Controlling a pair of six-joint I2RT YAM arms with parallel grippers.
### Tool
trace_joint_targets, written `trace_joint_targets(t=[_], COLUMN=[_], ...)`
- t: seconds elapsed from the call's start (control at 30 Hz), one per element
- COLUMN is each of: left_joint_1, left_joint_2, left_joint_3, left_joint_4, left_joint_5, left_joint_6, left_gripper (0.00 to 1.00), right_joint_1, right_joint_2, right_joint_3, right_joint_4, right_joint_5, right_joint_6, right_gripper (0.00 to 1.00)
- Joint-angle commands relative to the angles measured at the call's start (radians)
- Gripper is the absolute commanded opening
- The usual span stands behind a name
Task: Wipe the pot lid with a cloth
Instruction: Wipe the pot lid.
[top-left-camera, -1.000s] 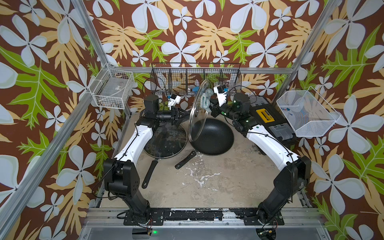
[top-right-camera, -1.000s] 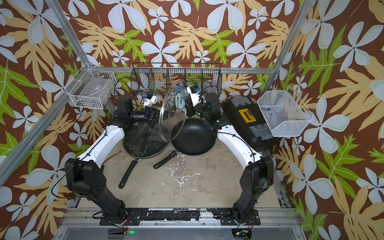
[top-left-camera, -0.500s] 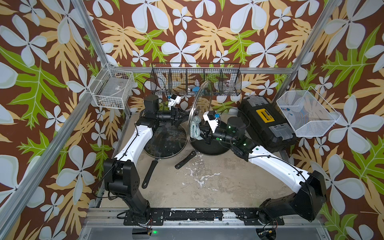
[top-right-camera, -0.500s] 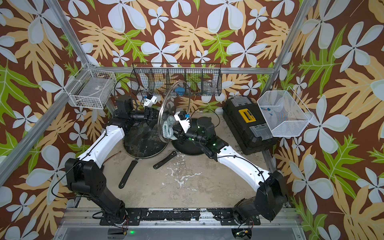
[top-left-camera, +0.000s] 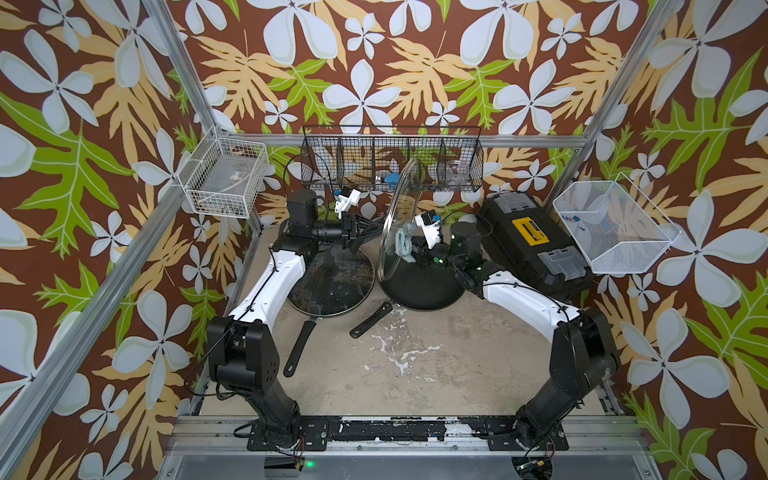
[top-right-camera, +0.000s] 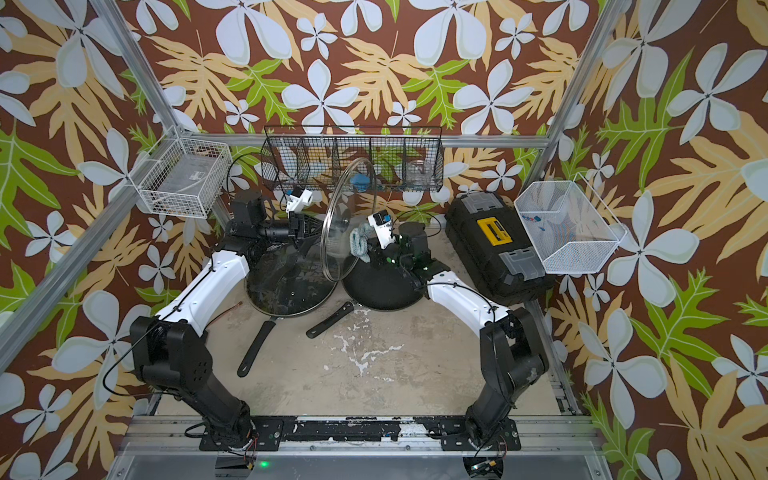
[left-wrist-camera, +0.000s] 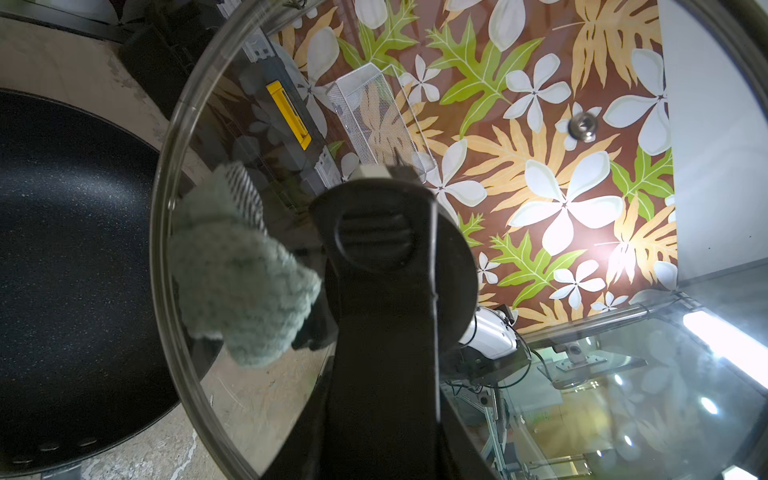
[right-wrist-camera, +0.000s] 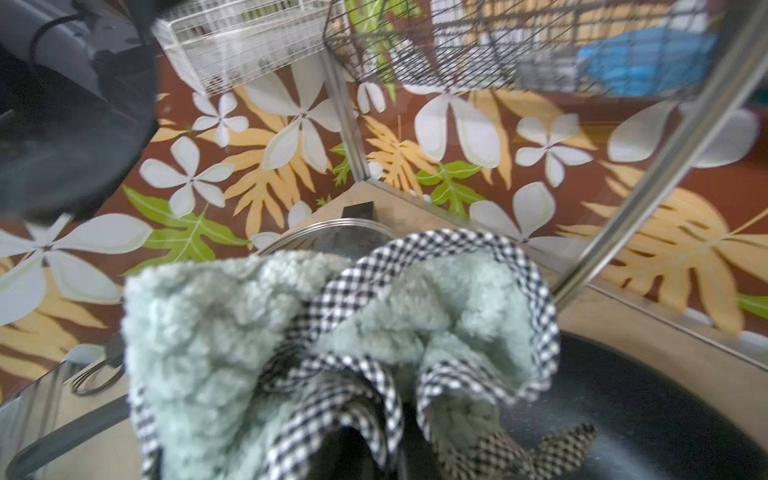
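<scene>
The pot lid (top-left-camera: 409, 183) (top-right-camera: 353, 187) is a round glass lid held upright on its edge above the pans, seen in both top views. My left gripper (top-left-camera: 360, 227) (top-right-camera: 308, 226) is shut on its black handle (left-wrist-camera: 382, 245), and the handle hides the fingertips in the left wrist view. The cloth (top-left-camera: 404, 245) (top-right-camera: 359, 245), pale teal with a checked edge, is bunched in my shut right gripper (top-left-camera: 419, 251) (top-right-camera: 372, 250) and lies against the lid's lower part. Through the glass (left-wrist-camera: 540, 257) the cloth (left-wrist-camera: 239, 286) shows. In the right wrist view the cloth (right-wrist-camera: 257, 332) covers the jaws.
A black wok (top-left-camera: 419, 289) lies below the lid. A frying pan with another glass lid (top-left-camera: 328, 282) lies to its left, both handles (top-left-camera: 299, 349) pointing forward. A black toolbox (top-left-camera: 532, 245) and white wire baskets (top-left-camera: 224, 183) (top-left-camera: 611, 228) flank the space; a black wire basket (top-left-camera: 390, 162) hangs behind.
My right gripper with the cloth has come down from beside the lid's upper part to its lower part. The left gripper and the lid have hardly moved.
</scene>
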Motion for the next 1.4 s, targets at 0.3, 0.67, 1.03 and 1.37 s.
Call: trace_joint_targets(t=[0.3,0.67,1.03,1.37], left_joint_1=[-0.001,-0.001,0.0,-0.001], left_joint_2=[-0.015,-0.002,-0.001,-0.006], left_joint_3=[-0.009,0.007,0.02,0.02], left_joint_4=[0.084,0.084,0.086,0.086], left_joint_5=[0.072,0.07,0.073,0.071], left_joint_6=[0.003,0.002,-0.004,-0.005], left_gripper=[0.0,0.0,0.0,0.0], right_joint_1=[0.0,0.171,0.124,-0.003], right_joint_2=[-0.009,-0.203,-0.211,-0.021], right_joint_3=[0.359,0.133,-0.191,0.053], right_joint_4=[-0.026,-0.053,0.014,-0.023], right_joint_5=[-0.091,-0.228,-0.091,0.098], right_joint_6=[-0.017,-0.06,-0.041,-0.012], right_gripper=[0.0,0.0,0.0,0.0])
